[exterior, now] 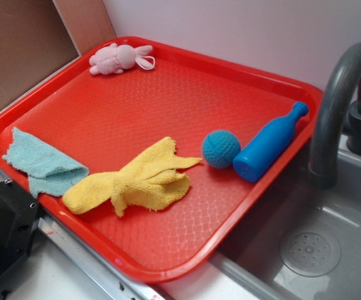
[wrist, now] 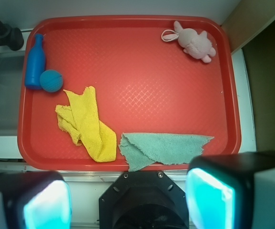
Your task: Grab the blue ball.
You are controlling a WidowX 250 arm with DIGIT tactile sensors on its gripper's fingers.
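Red tray (exterior: 167, 265) holds blue ball (exterior: 221, 149) touching edge-side bottle (exterior: 269, 144).

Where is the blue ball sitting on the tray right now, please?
In the exterior view the blue ball lies near the red tray's right edge, beside the blue bottle and just right of the yellow cloth.

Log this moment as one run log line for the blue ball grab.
phase: pre-approach | gripper: open, holding nothing, off the red tray | blue ball: on tray, beside blue bottle, ungrasped | yellow cloth: near ball
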